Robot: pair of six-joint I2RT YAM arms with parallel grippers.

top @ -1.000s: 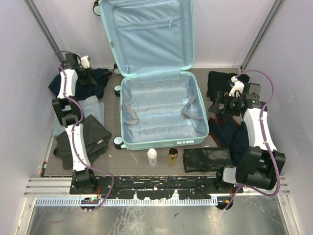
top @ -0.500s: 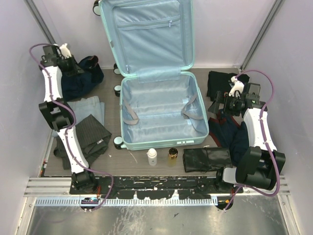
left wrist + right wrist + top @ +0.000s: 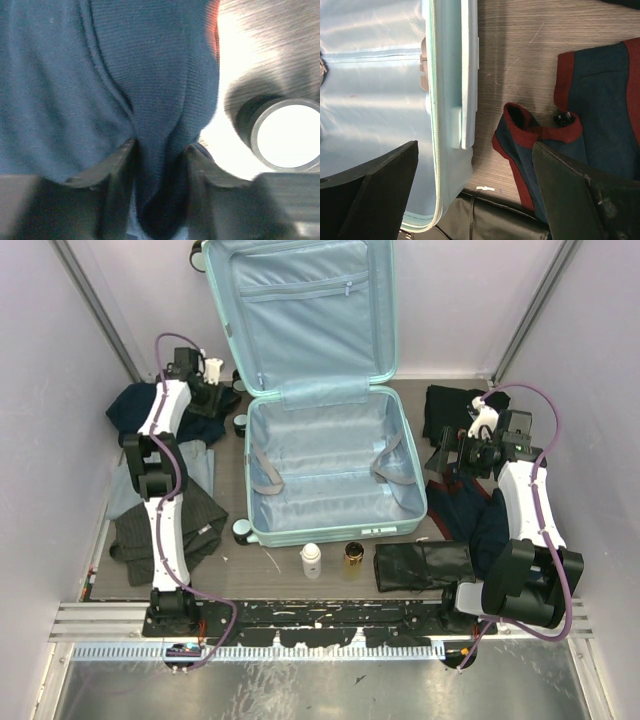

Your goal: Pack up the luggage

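Shows bench (image 3: 285, 575) carrying luggage (image 3: 325, 455) at its middle, open, lid upright at the back. Holds only blue lining and grey straps in the lower shell. Puts navy garment (image 3: 150, 75) between fingers of opening left gripper (image 3: 160, 165), just left of the luggage hinge. Leaves right gripper (image 3: 475, 150) spread wide, unloaded, just right of the luggage rim.

The right gripper (image 3: 475, 150) hangs over the wooden table (image 3: 520, 50) with its two dark fingers spread wide. On one side is the suitcase (image 3: 462, 75) with its pale blue lining (image 3: 370, 100). On the other lies a navy garment (image 3: 605, 100) with red trim.
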